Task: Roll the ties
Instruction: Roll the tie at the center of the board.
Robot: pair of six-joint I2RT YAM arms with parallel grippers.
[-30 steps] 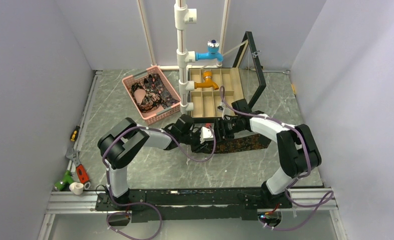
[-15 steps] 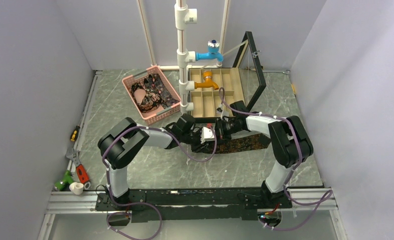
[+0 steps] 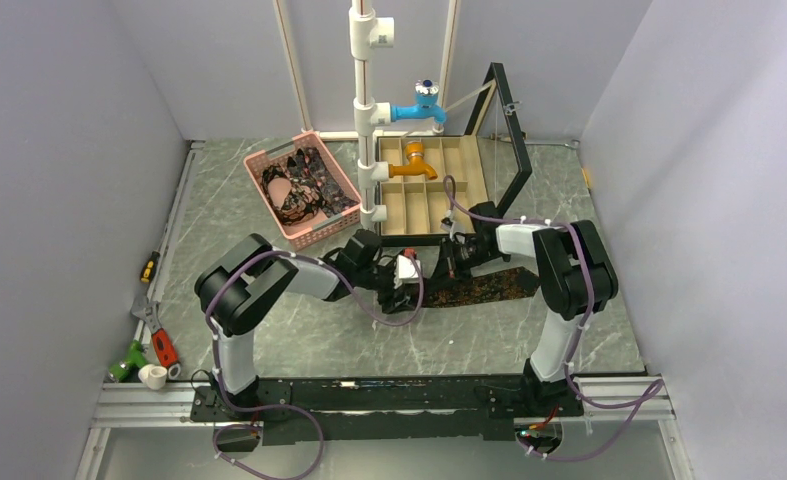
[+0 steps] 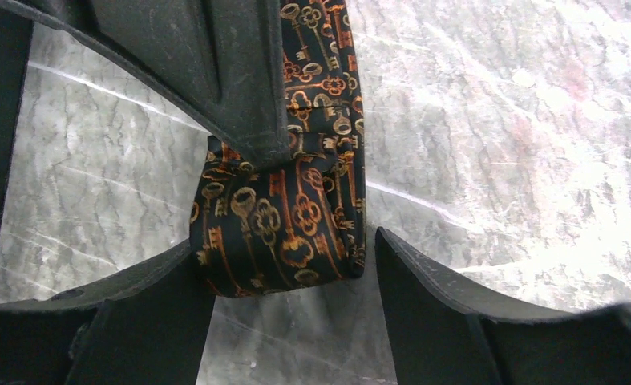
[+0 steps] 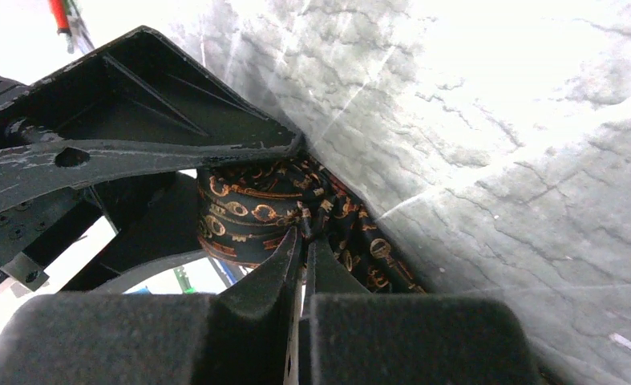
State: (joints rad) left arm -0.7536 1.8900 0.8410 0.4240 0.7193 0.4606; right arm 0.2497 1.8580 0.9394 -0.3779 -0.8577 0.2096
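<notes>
Tie (image 3: 489,284) with a gold key print lies flat across the middle of the table (image 3: 299,330). Its left end is wound into a short, fat roll and the rest runs off to the right unrolled. Both arms meet at that rolled end.

Right gripper (image 5: 301,237) is clamped tight, its tips pinching a fold of fabric on the roll's outer layer, probably to pin the roll so it doesn't spring loose.

Left gripper (image 4: 289,250) is spread, one finger on each side of the roll, not squeezing it. One finger sits just beside the roll's edge. The other is at or touching the lower corner; hard to tell which. Judgement: the left stands open so it can take a fresh hold for another turn, with the right acting as anchor. In the left wrist view the right arm's finger sits over the top of the roll and hides part of it.

Task looks early: one tie is partly rolled, with most of its length flat. Other ties (image 3: 304,185) sit heaped in the pink basket (image 3: 319,233) at the back left, well apart from the work.

Risk: if the pinch slips, the loose roll likely unwinds, since the fabric looks thin and slick.
</notes>
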